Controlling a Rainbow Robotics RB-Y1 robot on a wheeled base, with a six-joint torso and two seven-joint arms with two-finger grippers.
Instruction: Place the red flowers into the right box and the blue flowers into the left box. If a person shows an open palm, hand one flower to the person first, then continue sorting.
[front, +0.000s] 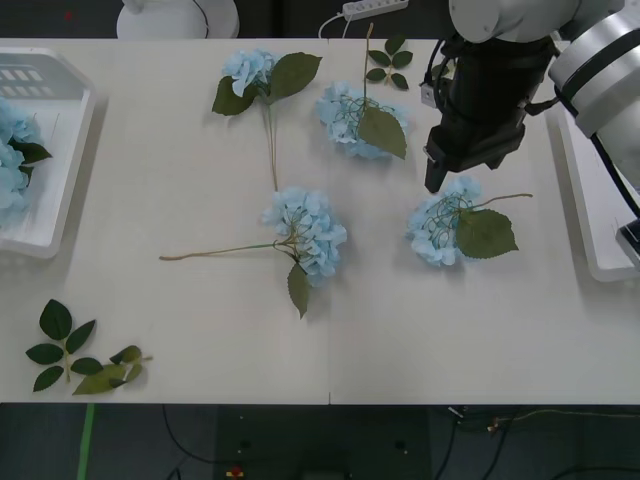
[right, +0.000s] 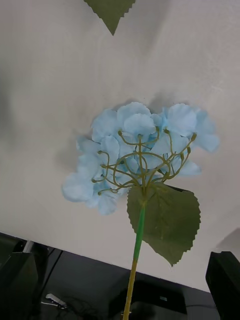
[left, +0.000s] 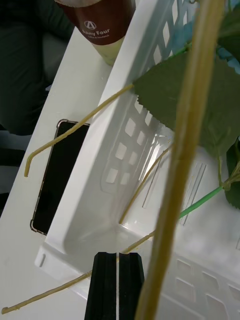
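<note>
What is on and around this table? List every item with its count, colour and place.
Table: one, white, under everything.
Blue flowers: four, pale blue, loose across the middle of the table; more in the left tray, count unclear.
Left tray: one, white, at the table's left edge.
Right tray: one, white, at the table's right edge.
Leaf sprigs: three, green, two at the near left corner, one at the far edge.
Power strip: one, white, beyond the far edge.
Phone: one, black, beside the left tray.
Cup: one, brown label, beside the left tray.
Right gripper: black, open, above the rightmost flower.
Left gripper: black, shut, over the left tray.
</note>
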